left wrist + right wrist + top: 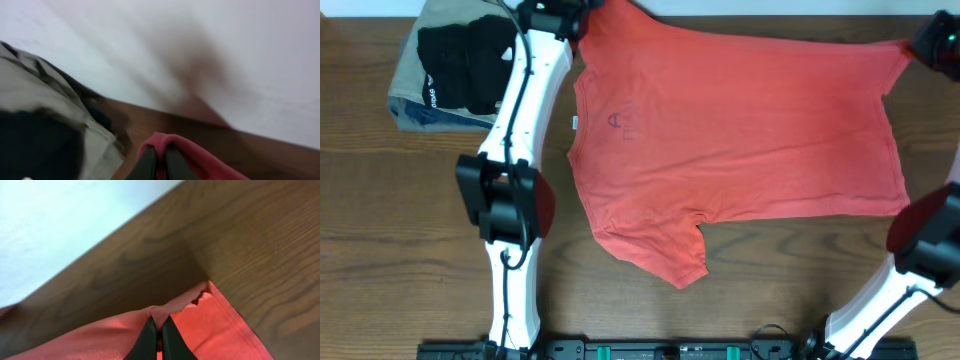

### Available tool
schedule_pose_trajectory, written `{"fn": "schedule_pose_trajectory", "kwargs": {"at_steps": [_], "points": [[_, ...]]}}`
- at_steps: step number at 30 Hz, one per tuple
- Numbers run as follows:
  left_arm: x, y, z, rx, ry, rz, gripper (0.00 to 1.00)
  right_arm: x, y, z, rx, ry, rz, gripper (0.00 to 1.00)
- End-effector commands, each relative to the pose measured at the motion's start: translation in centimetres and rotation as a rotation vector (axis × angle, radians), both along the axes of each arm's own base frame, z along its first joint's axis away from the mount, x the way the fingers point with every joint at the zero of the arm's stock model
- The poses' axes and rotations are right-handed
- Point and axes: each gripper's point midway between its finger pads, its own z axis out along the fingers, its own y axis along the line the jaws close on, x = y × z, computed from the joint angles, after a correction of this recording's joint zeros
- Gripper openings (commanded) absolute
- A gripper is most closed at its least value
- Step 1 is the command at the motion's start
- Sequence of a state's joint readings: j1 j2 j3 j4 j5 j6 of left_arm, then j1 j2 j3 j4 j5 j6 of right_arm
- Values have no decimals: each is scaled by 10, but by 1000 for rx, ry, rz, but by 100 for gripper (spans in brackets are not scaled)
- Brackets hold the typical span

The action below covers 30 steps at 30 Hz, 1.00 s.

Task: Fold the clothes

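Overhead, nearest my bases is the brown wood table [400,200], and on it the shirt [740,130] lies spread flat, collar toward the left, hem toward the right, one sleeve pointing near. A faint chest print shows just right of the collar. At the far edge, my left pincer [565,20] is clamped on the shirt's far-left corner, by the other sleeve. My right pincer [932,45] is clamped on the far-right corner of the hem. Left of my left arm a folded black garment [465,65] sits on a tan garment [410,95], apart from the shirt. From the left wrist, my fingers [147,165] pinch a fold of red cloth, with the tan and black pile just to the left and a pale blurred surface beyond. From the right wrist, my fingers [147,340] are closed on the hem corner, with dark wood beyond it.
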<state>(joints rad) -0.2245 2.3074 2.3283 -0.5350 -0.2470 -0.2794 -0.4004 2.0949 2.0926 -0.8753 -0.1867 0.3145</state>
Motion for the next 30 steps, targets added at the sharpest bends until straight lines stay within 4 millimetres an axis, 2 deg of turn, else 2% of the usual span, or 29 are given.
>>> {"fn": "schedule_pose_trajectory", "kwargs": {"at_steps": [1,5,10,15,21,24,30], "points": [[6,7,-30,40,44,19,6,7,-7,-23,-19,39,-32,1],[4,8,-53,53,102,18,6,5,-19,-42,-59,91,-69,1],[-13,11,-64,73,191,17,6,-1,-28,-48,-111,130,-84,1],[-40,16,-73,60,302,48,6,-1,-29,-51,-112,141,-83,2],[-77,24,-94,82,475,69,6,4,-31,-68,-130,162,-55,7],[-87,26,-98,85,518,79,6,5,-32,-76,-131,174,-46,1],[-103,26,-98,89,576,70,6,5,-31,-85,-125,190,-44,1]]}}
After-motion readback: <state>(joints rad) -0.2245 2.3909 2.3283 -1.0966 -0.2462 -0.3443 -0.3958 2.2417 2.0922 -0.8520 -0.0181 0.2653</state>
